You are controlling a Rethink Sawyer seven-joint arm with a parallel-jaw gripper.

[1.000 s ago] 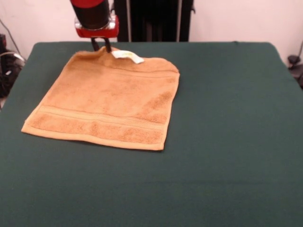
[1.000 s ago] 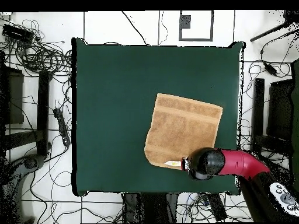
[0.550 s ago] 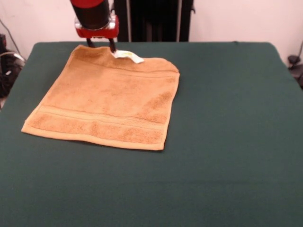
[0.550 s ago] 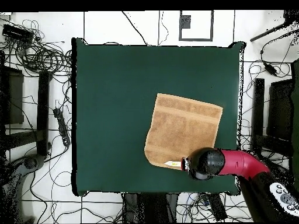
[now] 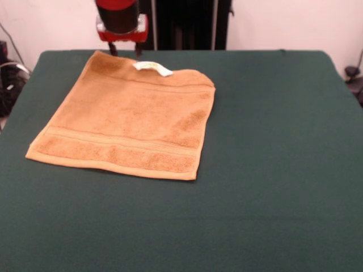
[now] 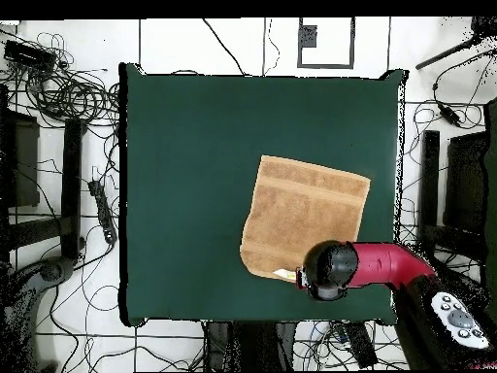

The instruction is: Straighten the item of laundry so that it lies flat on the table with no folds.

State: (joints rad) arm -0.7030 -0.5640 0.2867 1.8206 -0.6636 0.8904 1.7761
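Lying almost flat on the green table [image 5: 272,170], the orange-tan towel [image 5: 127,122] sits toward one side, its white tag [image 5: 152,68] at the far edge. One far corner looks rounded, perhaps tucked under, though that is hard to confirm. If the gripper [image 5: 125,49] dropped again here, it could snag the edge and raise a fresh fold. Its two dark fingers [image 5: 113,49] stand apart, holding nothing, just above the towel's far edge.

Tangled black cables [image 6: 68,92] lie on the tiled floor [image 6: 184,44].
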